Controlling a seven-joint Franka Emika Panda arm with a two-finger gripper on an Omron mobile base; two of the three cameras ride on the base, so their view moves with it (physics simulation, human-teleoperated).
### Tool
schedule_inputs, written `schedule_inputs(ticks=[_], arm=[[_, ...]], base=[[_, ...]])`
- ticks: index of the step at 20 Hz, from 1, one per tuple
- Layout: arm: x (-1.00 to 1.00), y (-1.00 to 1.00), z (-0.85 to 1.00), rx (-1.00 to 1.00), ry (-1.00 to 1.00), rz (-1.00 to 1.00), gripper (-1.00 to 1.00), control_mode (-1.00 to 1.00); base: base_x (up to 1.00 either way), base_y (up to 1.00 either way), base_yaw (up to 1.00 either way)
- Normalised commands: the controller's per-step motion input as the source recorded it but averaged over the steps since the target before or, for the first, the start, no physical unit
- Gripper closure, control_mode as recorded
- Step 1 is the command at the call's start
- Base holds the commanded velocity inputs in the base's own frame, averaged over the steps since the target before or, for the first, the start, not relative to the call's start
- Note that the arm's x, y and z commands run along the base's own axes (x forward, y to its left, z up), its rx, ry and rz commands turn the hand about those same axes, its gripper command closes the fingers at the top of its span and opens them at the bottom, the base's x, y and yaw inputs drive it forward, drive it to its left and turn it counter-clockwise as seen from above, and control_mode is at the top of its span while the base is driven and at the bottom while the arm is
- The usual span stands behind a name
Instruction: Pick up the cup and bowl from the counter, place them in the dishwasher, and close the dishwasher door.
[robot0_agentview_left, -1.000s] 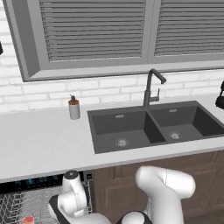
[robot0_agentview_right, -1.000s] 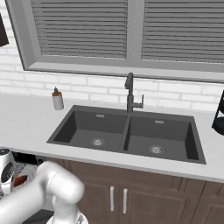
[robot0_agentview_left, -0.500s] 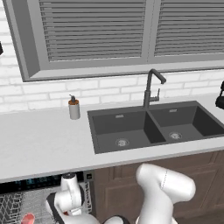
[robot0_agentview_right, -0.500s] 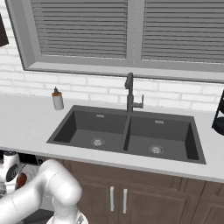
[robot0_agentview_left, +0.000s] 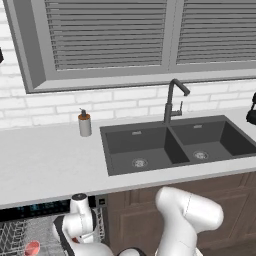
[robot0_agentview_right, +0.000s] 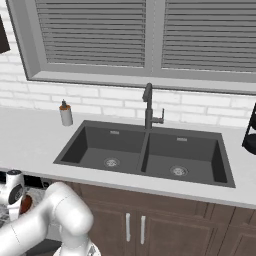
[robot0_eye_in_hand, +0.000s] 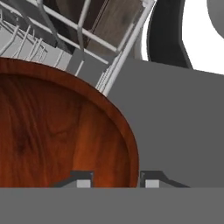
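The dark reddish-brown bowl (robot0_eye_in_hand: 57, 131) fills the left of the hand view and lies against the grey wire rack (robot0_eye_in_hand: 78, 30) of the dishwasher (robot0_agentview_left: 35, 208). My gripper (robot0_eye_in_hand: 117, 179) is open, with one fingertip inside the bowl's rim and one outside it. In the left base view my wrist (robot0_agentview_left: 77, 225) hangs low over the pulled-out rack (robot0_agentview_left: 12, 237), and the cup (robot0_agentview_left: 31, 247) shows salmon-red in that rack. Beside the rack lies a flat grey panel (robot0_eye_in_hand: 175, 122); I cannot tell whether it is the dishwasher door.
The light counter (robot0_agentview_left: 45, 160) holds a dark double sink (robot0_agentview_left: 170, 145) with a black faucet (robot0_agentview_left: 172, 100). A grey soap dispenser (robot0_agentview_left: 84, 123) stands by the back wall. Brown cabinet doors (robot0_agentview_right: 135, 225) sit under the sink, right of the dishwasher.
My wrist has barely moved over the dishwasher rack. The cup has shifted slightly up the left base view; the counter and the sink look the same.
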Motion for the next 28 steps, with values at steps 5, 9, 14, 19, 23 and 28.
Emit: schedule_inputs(ticks=[5,9,14,19,23,28], arm=[[0.00,0.10,0.03,0.00,0.00,0.00,-1.00,-1.00],[-0.01,0.08,0.25,0.00,-0.03,0.00,-1.00,-1.00],[-0.08,0.04,0.45,0.00,-0.13,0.00,-1.00,-1.00],[-0.17,0.00,0.55,0.01,-0.25,0.00,-1.00,-1.00],[-0.33,0.00,0.56,0.00,-0.31,0.00,-1.00,-1.00],[-0.62,0.01,0.71,0.00,-0.29,0.01,-1.00,-1.00]], base=[[0.00,0.00,0.00],[0.00,0.00,0.00],[0.00,0.00,0.00],[0.00,0.00,0.00],[0.00,0.00,0.00],[0.00,0.00,0.00]])
